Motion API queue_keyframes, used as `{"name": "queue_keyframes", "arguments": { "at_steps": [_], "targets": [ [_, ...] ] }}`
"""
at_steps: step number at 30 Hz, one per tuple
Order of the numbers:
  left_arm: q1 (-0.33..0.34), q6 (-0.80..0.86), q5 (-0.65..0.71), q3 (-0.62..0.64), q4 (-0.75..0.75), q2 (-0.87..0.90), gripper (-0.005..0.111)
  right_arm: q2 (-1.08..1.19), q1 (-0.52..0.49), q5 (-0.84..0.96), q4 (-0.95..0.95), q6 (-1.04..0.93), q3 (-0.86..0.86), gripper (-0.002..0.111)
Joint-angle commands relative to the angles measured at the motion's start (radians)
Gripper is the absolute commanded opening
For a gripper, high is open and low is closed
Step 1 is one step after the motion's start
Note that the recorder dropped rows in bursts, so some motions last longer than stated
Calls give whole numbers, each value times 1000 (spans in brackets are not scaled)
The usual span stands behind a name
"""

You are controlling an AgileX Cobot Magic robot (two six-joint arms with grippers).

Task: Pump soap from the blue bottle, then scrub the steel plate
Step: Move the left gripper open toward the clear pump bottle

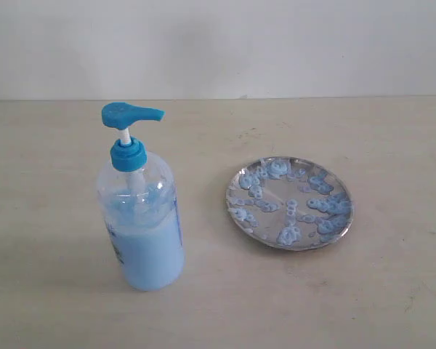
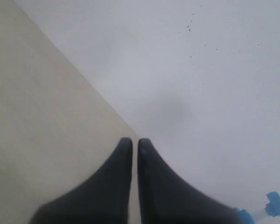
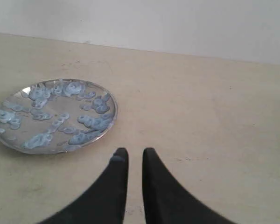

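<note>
The blue bottle (image 1: 140, 218) stands upright on the left of the table, its blue pump head (image 1: 129, 114) raised with the spout pointing right. Pale blue soap (image 1: 152, 258) fills its lower half. To its right lies the steel plate (image 1: 289, 203), speckled with foamy soap blobs (image 1: 321, 206). Neither gripper shows in the exterior view. My left gripper (image 2: 135, 141) is shut on nothing and faces the wall, with a bit of the blue pump (image 2: 274, 206) at the frame's corner. My right gripper (image 3: 135, 151) is open and empty, just off the plate's rim (image 3: 113, 116); one fingertip (image 3: 119, 157) carries a bluish smear.
The beige table (image 1: 218, 305) runs back to a white wall (image 1: 276, 43). Bare tabletop lies between bottle and plate, in front of both, and to the plate's right.
</note>
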Motion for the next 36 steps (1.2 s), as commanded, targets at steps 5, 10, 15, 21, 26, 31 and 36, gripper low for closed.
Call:
{"name": "queue_keyframes", "arguments": {
  "at_steps": [5, 10, 15, 21, 26, 31, 36],
  "targets": [
    [0, 33, -421, 1, -3, -1, 4, -5, -2, -7, -5, 2, -1, 8],
    [-34, 16, -340, -178, 264, 240, 4, -5, -2, -7, -5, 2, -1, 8],
    [-110, -6, -316, -375, 636, 746, 4, -5, -2, -7, -5, 2, -1, 8],
    [-216, -89, -808, -262, 686, 1085, 4, -5, -2, -7, -5, 2, -1, 8],
    [-291, -233, -1045, -79, 1031, 1152, 4, -5, -2, -7, -5, 2, -1, 8],
    [-291, -83, -1004, -62, 1112, 1152, 36, -5, -2, -7, -5, 2, -1, 8],
    [-291, -358, -1099, -64, 1182, 1152, 108, -5, -2, -7, -5, 2, -1, 8]
  ]
}}
